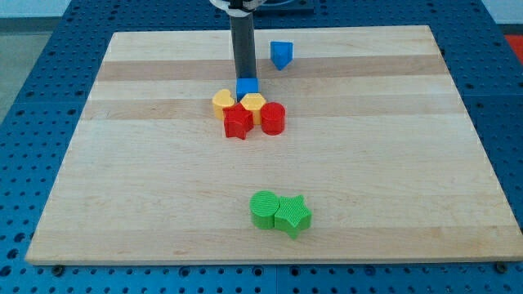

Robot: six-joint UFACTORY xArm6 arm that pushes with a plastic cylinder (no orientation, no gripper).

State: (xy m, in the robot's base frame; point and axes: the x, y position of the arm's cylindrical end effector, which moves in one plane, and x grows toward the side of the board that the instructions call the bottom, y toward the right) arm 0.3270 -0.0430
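Note:
My tip (pixel 244 77) comes down from the view's top and is low behind a blue cube (pixel 248 86). That cube heads a tight cluster: a yellow rounded block (pixel 222 101) at the left, a yellow hexagon block (pixel 253 104) just below the cube, a red star block (pixel 238 121) and a red cylinder (pixel 273 118) along the bottom. The blocks in the cluster touch one another.
A second blue block (pixel 281 55), wedge-like, sits alone right of the rod near the board's top. A green cylinder (pixel 264 209) and a green star (pixel 292 216) touch each other near the bottom middle. The wooden board (pixel 122 188) lies on a blue perforated table.

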